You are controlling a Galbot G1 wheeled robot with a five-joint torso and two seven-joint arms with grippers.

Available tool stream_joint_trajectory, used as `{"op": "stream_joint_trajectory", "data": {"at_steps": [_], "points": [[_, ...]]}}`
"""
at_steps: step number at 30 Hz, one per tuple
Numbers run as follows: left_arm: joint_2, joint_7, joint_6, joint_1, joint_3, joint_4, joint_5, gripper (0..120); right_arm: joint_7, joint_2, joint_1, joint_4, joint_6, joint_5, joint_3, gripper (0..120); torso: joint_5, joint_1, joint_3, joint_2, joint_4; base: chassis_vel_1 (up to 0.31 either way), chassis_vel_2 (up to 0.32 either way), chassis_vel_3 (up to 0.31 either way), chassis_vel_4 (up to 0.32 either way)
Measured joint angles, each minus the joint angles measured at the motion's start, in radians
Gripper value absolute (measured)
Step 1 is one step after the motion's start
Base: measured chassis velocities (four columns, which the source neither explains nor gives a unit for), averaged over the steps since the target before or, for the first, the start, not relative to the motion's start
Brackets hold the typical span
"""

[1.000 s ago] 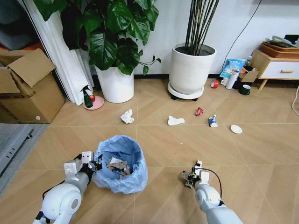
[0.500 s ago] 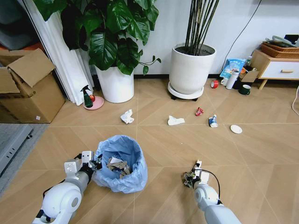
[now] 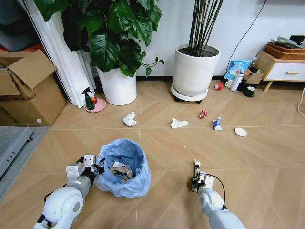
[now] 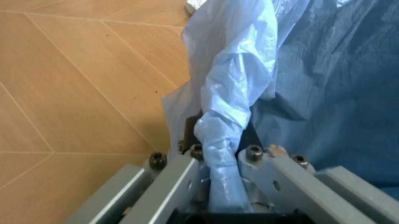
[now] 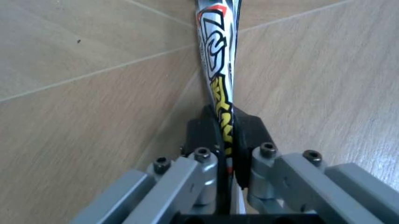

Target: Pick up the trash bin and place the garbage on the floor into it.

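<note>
The trash bin (image 3: 123,167), lined with a crinkled light-blue bag, stands on the floor (image 3: 167,148) at the near left with paper scraps inside. My left gripper (image 3: 97,168) is shut on its bag rim; in the left wrist view the fingers (image 4: 187,161) pinch a fold of blue bag (image 4: 227,107). My right gripper (image 3: 195,179), to the right of the bin, is shut on a flat printed wrapper (image 5: 216,56) standing edge-on. Farther off lie garbage pieces: a white paper wad (image 3: 129,119), a white wrapper (image 3: 179,123), a red wrapper (image 3: 203,114), a small bottle (image 3: 217,123) and a white lid (image 3: 241,131).
Two big white plant pots (image 3: 117,86) (image 3: 194,71) stand by the far wall. A cardboard box (image 3: 28,88) is at the left, with a green spray bottle (image 3: 88,99) beside it. A red tape roll (image 3: 218,86) and a low cabinet (image 3: 285,67) are at the far right.
My right gripper has closed on the wrapper and shifted slightly toward the bin, so the wrapper now stands up narrow. The left gripper and the bin have not moved.
</note>
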Motion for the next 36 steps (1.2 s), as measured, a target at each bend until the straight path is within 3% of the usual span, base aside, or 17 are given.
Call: {"op": "stream_joint_trajectory", "data": {"at_steps": [7, 14, 16, 22, 27, 36], "points": [[-0.002, 0.001, 0.0, 0.007, -0.001, -0.009, 0.005, 0, 0.05, -0.007, -0.011, 0.099, 0.011, -0.003, 0.008, 1, -0.0002, 0.0, 0.0, 0.0, -0.0002, 0.0, 0.0, 0.0, 0.0], [0.007, 0.001, 0.001, 0.008, -0.001, -0.012, 0.006, 0, 0.021, -0.089, 0.025, 0.301, 0.026, -0.045, -0.001, 1, -0.0005, 0.0, 0.0, 0.0, -0.0002, 0.0, 0.0, 0.0, 0.0], [0.016, 0.002, 0.006, -0.01, 0.008, 0.006, 0.0, 0, -0.035, -0.195, 0.065, 0.444, 0.072, -0.033, -0.035, 1, -0.0006, 0.0, 0.0, 0.0, 0.0, 0.0, 0.0, 0.0, 0.0], [0.028, 0.0, 0.017, -0.058, 0.036, 0.042, -0.018, 0, -0.152, -0.33, 0.128, 0.613, 0.119, 0.014, -0.114, 1, -0.0006, 0.0, 0.0, 0.0, -0.0004, 0.0, 0.0, 0.0, 0.0], [0.042, -0.014, 0.031, -0.107, 0.075, 0.07, -0.045, 0, -0.223, -0.378, 0.246, 0.726, 0.147, 0.089, -0.305, 1, -0.0006, 0.0, 0.0, 0.0, 0.0001, 0.0, 0.0, 0.0, 0.0], [0.055, -0.03, 0.041, -0.143, 0.121, 0.081, -0.069, 0, -0.261, -0.347, 0.431, 0.697, 0.194, 0.108, -0.58, 1, -0.0004, 0.0, 0.0, 0.0, 0.0001, 0.0, 0.0, 0.0, 0.0]]}}
